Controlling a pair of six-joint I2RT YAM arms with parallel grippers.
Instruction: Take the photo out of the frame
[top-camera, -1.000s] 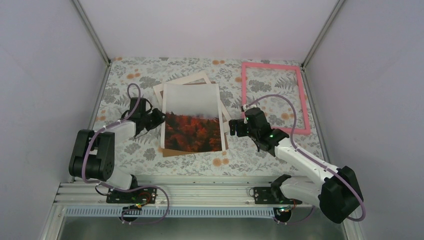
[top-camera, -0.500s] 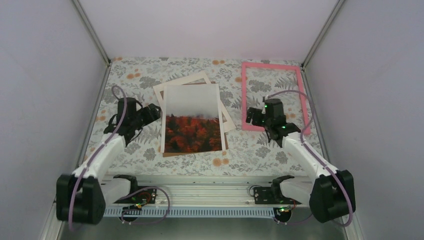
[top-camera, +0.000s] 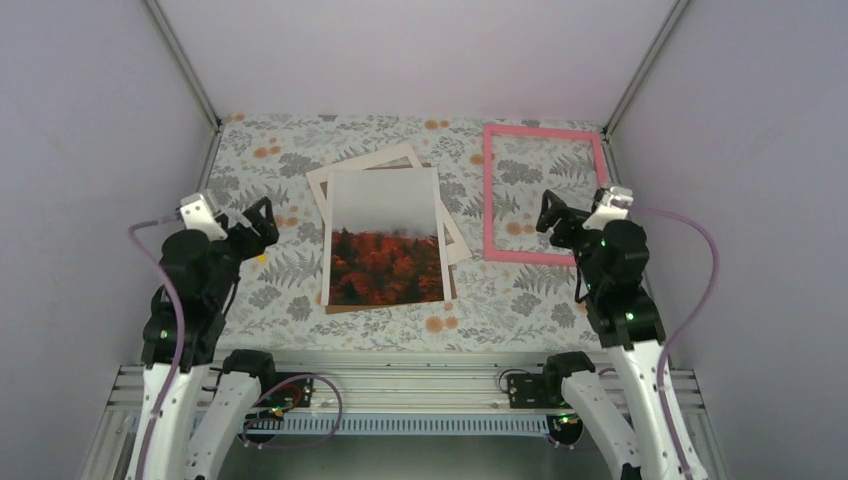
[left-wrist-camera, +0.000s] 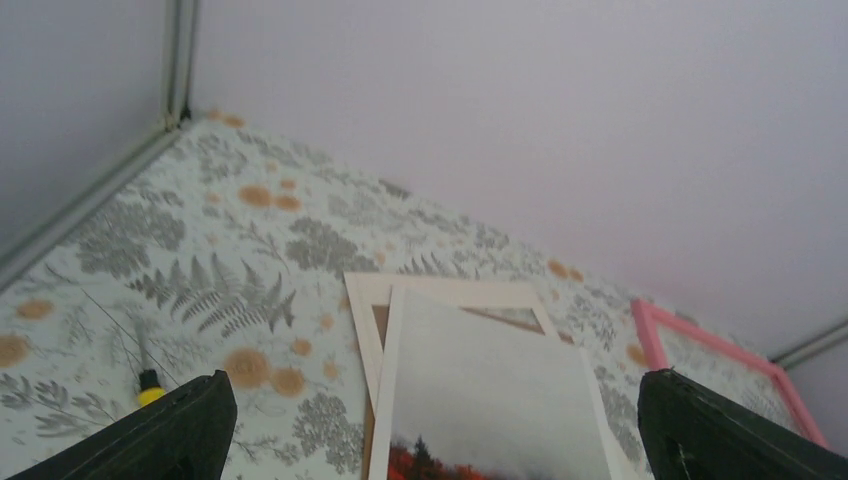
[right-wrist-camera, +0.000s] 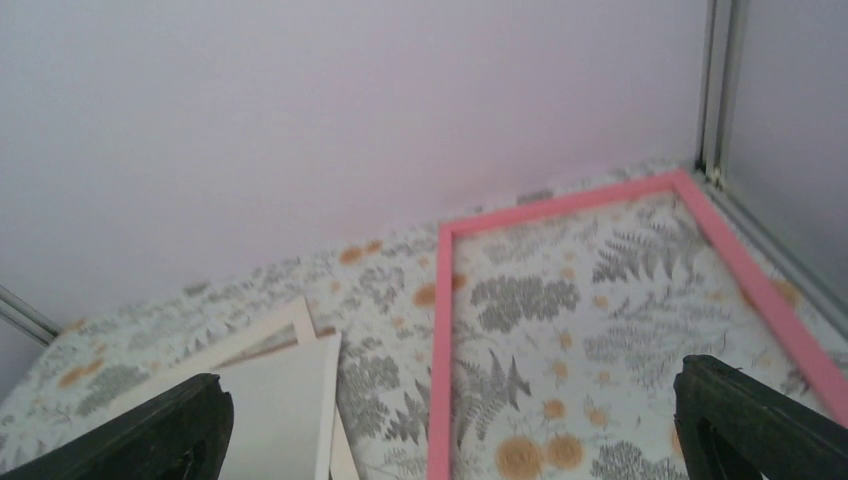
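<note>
The photo (top-camera: 385, 235), red-orange trees below a pale grey sky, lies flat at the table's middle, on top of a cream mat board (top-camera: 320, 180) and a brown backing board (top-camera: 340, 305). The empty pink frame (top-camera: 489, 190) lies apart from it at the back right. My left gripper (top-camera: 258, 225) hangs open above the table, left of the photo, touching nothing. To the right of the photo, my right gripper (top-camera: 553, 218) hangs open over the frame's lower edge. In the left wrist view the photo (left-wrist-camera: 500, 390) and mat board (left-wrist-camera: 370, 300) lie ahead of the left gripper (left-wrist-camera: 440, 440). In the right wrist view the pink frame (right-wrist-camera: 440, 330) lies ahead of the right gripper (right-wrist-camera: 455, 430).
A floral cloth (top-camera: 250, 160) covers the table. Pale walls with metal corner posts (top-camera: 185, 65) close in the left, back and right. The arms' rail (top-camera: 400, 385) runs along the near edge.
The left gripper opened and drew back left and upward from the photo's left edge. The right arm swung right and rose, away from the photo's right edge. The photo stayed put.
</note>
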